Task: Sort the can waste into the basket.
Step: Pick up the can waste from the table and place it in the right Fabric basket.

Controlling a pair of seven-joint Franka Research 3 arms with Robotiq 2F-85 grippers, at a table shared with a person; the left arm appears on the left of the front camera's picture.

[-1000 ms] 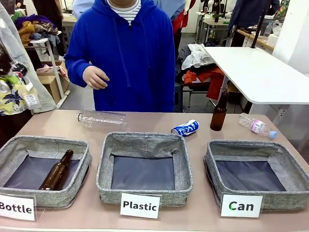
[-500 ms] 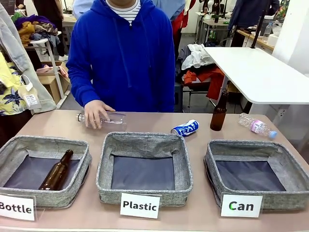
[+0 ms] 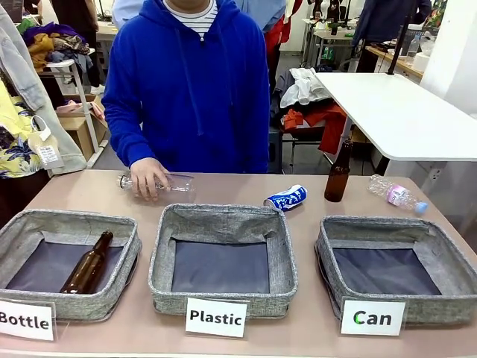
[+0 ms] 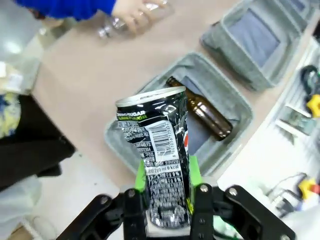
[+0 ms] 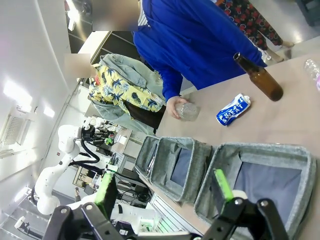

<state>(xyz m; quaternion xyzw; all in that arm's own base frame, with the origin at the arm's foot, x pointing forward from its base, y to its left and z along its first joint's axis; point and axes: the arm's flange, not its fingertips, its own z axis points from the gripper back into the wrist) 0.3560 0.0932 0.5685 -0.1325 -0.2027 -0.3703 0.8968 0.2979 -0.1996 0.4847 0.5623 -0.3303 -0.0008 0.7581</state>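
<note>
My left claw [image 4: 167, 176] pinches the lower end of a crushed black drink can [image 4: 156, 140]. I judge it light, thin-walled and slick, best held gently across the body. My right claw [image 5: 165, 187] gapes empty. The Can basket [image 3: 376, 224] sits near right on the desk [image 3: 307, 224].

- The person [image 3: 195, 82] wears a bright blue hooded sweatshirt [image 3: 216, 112], its soft hood folded at the neck.
- The long sleeves [image 3: 121, 112] are loose and end in a snug cuff.
- A white top [image 3: 192, 15] with dark stripes shows at the collar.
- The left gripper [image 4: 167, 172] is black, with bright green pads [image 4: 140, 176] and round silver pins [image 4: 200, 188] at its joints.
- The right gripper [image 5: 165, 186] has the same black linked fingers, green pads [image 5: 106, 187] and silver pins [image 5: 235, 201].
</note>
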